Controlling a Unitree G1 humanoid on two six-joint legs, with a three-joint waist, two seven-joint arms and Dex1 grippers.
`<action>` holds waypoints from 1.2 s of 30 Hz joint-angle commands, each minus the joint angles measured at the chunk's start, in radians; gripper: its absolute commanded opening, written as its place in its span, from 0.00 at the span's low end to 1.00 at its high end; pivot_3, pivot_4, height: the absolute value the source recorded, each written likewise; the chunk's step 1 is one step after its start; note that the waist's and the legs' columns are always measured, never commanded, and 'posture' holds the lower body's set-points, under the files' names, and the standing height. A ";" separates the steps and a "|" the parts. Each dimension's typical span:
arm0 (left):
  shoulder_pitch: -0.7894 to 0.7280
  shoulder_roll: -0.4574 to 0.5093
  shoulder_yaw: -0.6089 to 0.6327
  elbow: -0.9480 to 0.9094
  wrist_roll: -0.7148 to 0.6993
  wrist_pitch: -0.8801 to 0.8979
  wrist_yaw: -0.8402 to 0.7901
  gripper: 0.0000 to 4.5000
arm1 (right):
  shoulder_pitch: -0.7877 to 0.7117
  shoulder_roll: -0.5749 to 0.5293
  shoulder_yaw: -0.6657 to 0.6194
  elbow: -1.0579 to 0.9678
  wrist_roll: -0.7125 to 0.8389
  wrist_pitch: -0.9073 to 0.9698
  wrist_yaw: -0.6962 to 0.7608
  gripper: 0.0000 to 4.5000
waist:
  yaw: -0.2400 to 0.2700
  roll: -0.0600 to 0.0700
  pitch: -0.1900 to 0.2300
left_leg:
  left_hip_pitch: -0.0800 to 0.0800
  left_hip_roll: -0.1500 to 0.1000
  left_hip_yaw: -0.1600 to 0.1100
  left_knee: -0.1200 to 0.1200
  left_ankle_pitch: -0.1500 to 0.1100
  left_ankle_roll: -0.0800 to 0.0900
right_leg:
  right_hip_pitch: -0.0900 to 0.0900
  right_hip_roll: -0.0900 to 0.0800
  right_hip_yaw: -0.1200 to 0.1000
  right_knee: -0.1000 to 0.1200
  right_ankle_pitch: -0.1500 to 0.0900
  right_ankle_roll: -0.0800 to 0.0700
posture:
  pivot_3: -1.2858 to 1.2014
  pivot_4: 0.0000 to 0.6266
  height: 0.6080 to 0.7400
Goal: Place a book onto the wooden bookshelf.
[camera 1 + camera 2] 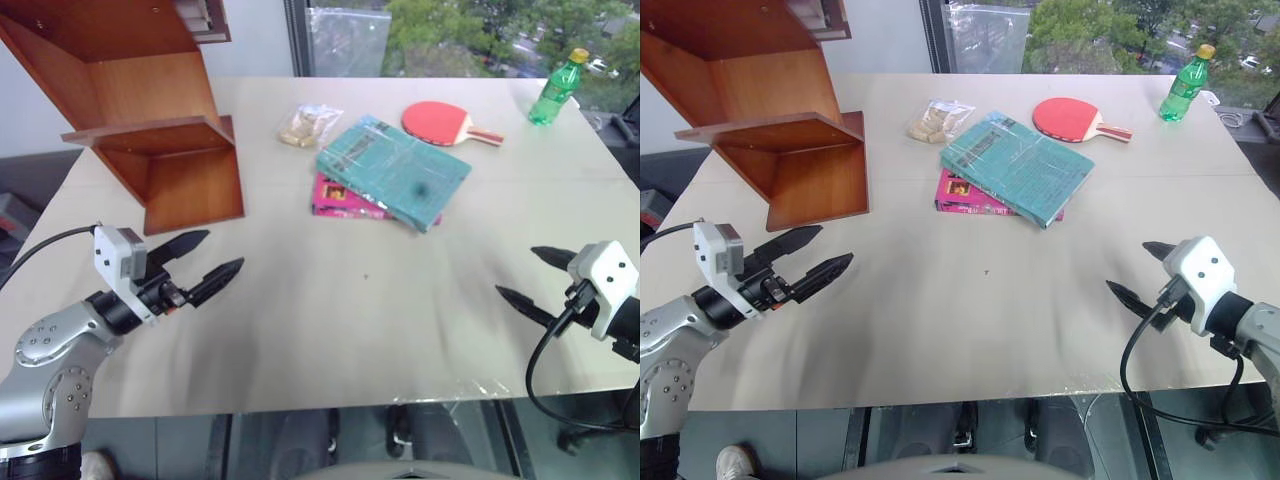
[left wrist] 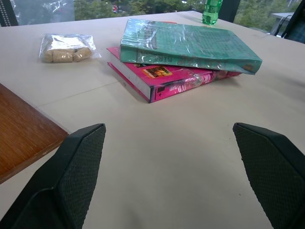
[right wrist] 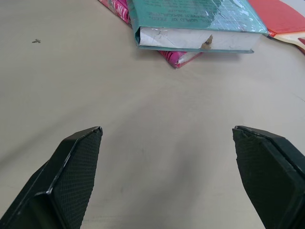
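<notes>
Teal-green and glossy, the book [image 1: 394, 169] lies flat atop a pink book [image 1: 345, 198] near the middle of the pale table [image 1: 330, 320], well apart from the wooden bookshelf [image 1: 150, 120] at the table's far left. The left gripper [image 1: 205, 262] and right gripper [image 1: 528, 275] hover over the near edge, fingers spread wide and empty. A red paddle [image 1: 445, 124], a green bottle [image 1: 558, 87] and a snack bag [image 1: 308, 125] sit beyond the books.

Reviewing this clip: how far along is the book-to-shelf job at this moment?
Nothing looks done yet. The teal book lies flat on the pink book mid-table, and the wooden bookshelf boards in view are bare. In hand: nothing; the left gripper and right gripper hover near the table's front, jaws open, well short of the books. Left: reach, grasp, carry, place.
</notes>
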 commanded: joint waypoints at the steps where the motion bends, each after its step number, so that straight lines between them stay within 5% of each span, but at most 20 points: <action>1: -0.002 0.019 0.013 -0.019 -0.014 0.002 -0.022 1.00 | -0.037 -0.018 0.006 0.005 -0.028 -0.021 -0.018 0.99 | 0.000 0.000 0.000 | 0.000 0.000 0.000 0.000 0.000 0.000 | 0.000 0.000 0.000 0.000 0.000 0.000 | 0.52 0.24 1.00; 5: -0.032 0.010 -0.008 -0.033 -0.027 0.014 -0.023 1.00 | -0.083 -0.010 0.046 0.040 -0.073 -0.025 -0.045 0.99 | -0.001 0.000 0.000 | 0.001 0.000 0.001 0.000 0.000 0.000 | 0.000 0.001 0.000 0.000 0.000 0.000 | 0.52 0.24 1.00; 11: -0.044 0.005 -0.016 -0.059 -0.050 0.029 -0.026 1.00 | -0.147 -0.003 0.077 0.079 -0.082 -0.013 -0.065 0.44 | -0.001 0.000 0.000 | 0.000 0.000 0.001 0.000 0.000 0.000 | 0.000 0.002 0.000 0.000 0.000 0.000 | 0.52 0.24 1.00; 15: -0.054 -0.002 -0.037 -0.085 -0.054 0.035 -0.017 1.00 | -0.278 0.025 0.209 0.159 -0.175 -0.023 -0.129 0.05 | -0.002 0.000 0.000 | 0.001 0.000 0.001 0.000 0.000 0.000 | 0.000 0.002 0.001 0.000 0.000 0.000 | 0.52 0.24 1.00; 18: -0.067 -0.014 -0.057 -0.087 -0.047 0.033 -0.003 1.00 | -0.445 0.087 0.340 0.283 -0.291 0.015 -0.235 0.05 | -0.007 0.000 0.000 | 0.002 0.001 0.003 0.000 0.000 0.000 | 0.000 0.002 0.003 0.001 0.000 0.000 | 0.52 0.24 1.00; 25: -0.049 -0.046 -0.077 -0.138 -0.045 0.034 0.041 1.00 | -0.682 0.222 0.527 0.576 -0.377 -0.191 -0.183 0.05 | -0.004 0.001 0.001 | 0.000 0.000 0.003 0.000 0.001 0.000 | -0.002 0.005 0.003 0.001 0.003 -0.004 | 0.52 0.24 1.00; 36: 0.006 -0.073 -0.074 -0.194 -0.054 0.037 0.086 1.00 | -0.673 0.278 0.566 0.467 -0.332 -0.257 -0.053 0.05 | -0.002 0.001 0.001 | -0.007 0.000 0.002 0.001 0.001 -0.001 | -0.007 0.005 0.000 0.001 0.003 -0.004 | 0.52 0.24 1.00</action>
